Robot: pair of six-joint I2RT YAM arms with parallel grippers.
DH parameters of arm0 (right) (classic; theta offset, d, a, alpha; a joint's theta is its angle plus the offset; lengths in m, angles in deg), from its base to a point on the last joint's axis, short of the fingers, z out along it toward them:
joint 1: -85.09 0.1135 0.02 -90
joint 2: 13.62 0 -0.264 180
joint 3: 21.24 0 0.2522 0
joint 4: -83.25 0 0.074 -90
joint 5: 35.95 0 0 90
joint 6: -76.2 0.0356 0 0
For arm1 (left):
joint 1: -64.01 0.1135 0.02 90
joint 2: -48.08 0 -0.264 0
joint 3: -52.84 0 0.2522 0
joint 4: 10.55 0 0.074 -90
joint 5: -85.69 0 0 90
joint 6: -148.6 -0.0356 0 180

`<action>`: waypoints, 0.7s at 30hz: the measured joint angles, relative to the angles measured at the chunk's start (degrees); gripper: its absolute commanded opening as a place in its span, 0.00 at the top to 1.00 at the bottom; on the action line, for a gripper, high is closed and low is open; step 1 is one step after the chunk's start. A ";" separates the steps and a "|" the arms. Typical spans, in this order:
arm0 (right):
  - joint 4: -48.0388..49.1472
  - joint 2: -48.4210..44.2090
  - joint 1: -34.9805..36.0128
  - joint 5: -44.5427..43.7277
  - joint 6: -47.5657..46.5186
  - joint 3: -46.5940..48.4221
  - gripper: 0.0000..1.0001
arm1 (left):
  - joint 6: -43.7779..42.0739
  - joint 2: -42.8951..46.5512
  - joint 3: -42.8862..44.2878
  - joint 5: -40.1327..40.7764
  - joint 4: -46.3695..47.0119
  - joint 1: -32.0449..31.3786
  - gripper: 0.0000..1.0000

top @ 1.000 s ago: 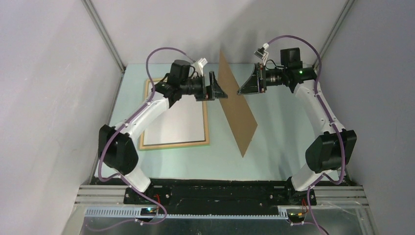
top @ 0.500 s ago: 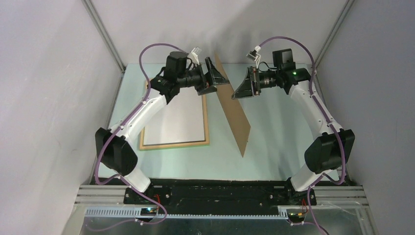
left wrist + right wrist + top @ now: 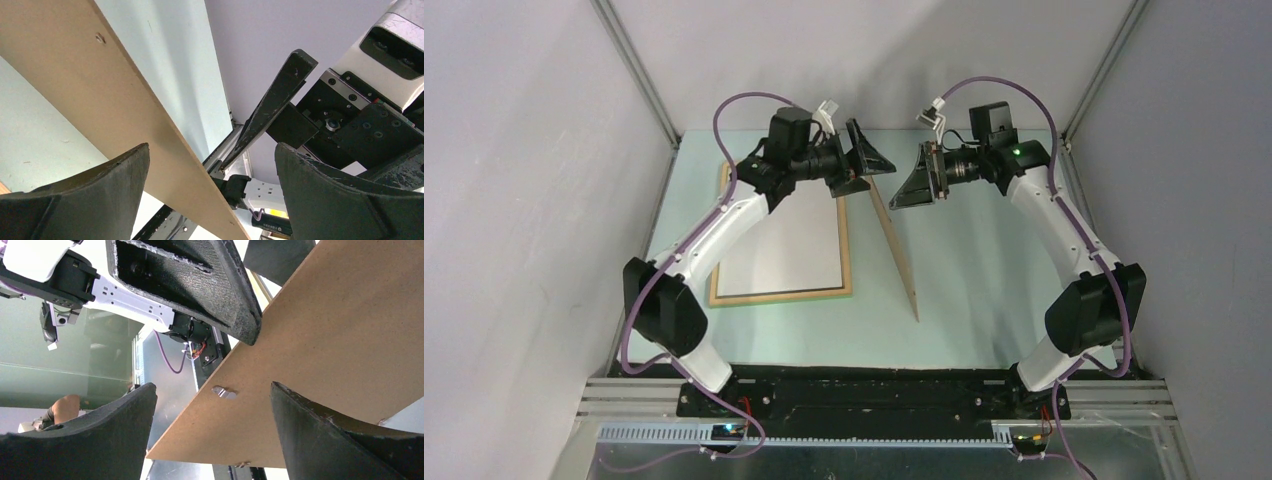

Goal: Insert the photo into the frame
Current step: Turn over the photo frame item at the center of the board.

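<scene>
The frame, its pale wood side up, lies flat on the left of the table. The photo rests inside it with its white back up. A brown backing board stands almost edge-on between the arms, its lower corner on the table. My left gripper and right gripper face each other at the board's upper end, both open. In the left wrist view the board crosses the wide gap of the left gripper. In the right wrist view the board fills the gap of the right gripper.
Grey walls with metal corner posts close in the pale green table. A black rail carries both arm bases at the near edge. Small metal tabs sit on the board's face.
The board has swung from showing a broad face to nearly edge-on. The right gripper has moved left toward the left gripper, which has lifted slightly.
</scene>
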 measured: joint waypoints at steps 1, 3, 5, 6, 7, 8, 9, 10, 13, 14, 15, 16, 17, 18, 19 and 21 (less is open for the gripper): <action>0.00 0.00 0.09 0.00 -0.07 0.00 0.12 | 0.20 0.00 -0.11 0.09 0.00 0.00 0.02; -0.02 0.00 0.07 -0.02 -0.17 -0.07 0.12 | 0.28 0.09 -0.66 0.22 0.24 -0.02 0.03; -0.04 0.00 -0.07 -0.02 -0.35 -0.28 0.12 | 0.26 0.35 -1.95 0.33 0.26 0.00 0.05; -0.02 0.00 -0.22 -0.02 -0.42 -0.52 0.12 | 0.24 0.57 -2.80 0.44 0.22 0.00 0.07; -0.04 -0.02 -0.42 -0.04 -0.44 -0.76 0.12 | 0.20 0.79 -3.61 0.57 0.13 0.00 0.08; -0.04 -0.04 -0.79 -0.02 -0.48 -1.16 0.12 | 0.15 1.03 -4.59 0.74 0.04 0.00 0.10; -0.07 -0.04 -1.27 -0.02 -0.57 -1.60 0.12 | -0.02 1.27 -5.38 0.92 -0.09 0.07 0.11; -0.13 -0.04 -1.88 -0.02 -0.59 -1.97 0.12 | -0.24 1.55 -6.16 1.25 -0.17 0.24 0.13; -0.26 -0.07 -4.07 -0.04 -1.27 -3.08 0.12 | -0.83 2.69 -8.28 1.81 -0.39 0.90 0.19; -0.35 -0.07 -4.79 -0.09 -1.53 -3.48 0.12 | -1.05 3.08 -8.87 1.88 -0.48 1.22 0.23; -0.46 -0.11 -5.38 -0.13 -1.73 -3.85 0.13 | -1.29 3.52 -9.51 2.01 -0.50 1.57 0.26; -0.50 -0.13 -6.05 -0.17 -1.99 -4.28 0.13 | -1.46 4.02 -10.16 2.19 -0.59 1.95 0.29; -0.61 -0.15 -6.58 -0.22 -2.21 -4.59 0.13 | -1.70 4.42 -10.64 2.32 -0.72 2.23 0.31; -0.81 -0.15 -7.13 -0.24 -2.51 -4.92 0.13 | -2.12 4.92 -11.30 2.49 -0.83 2.56 0.33; -1.03 -0.15 -7.52 -0.39 -2.89 -5.18 0.13 | -2.34 5.35 -11.89 2.75 -0.83 2.86 0.34; -1.73 -0.15 -7.89 -0.72 -3.58 -5.46 0.13 | -2.86 6.16 -12.90 3.17 -1.05 3.45 0.37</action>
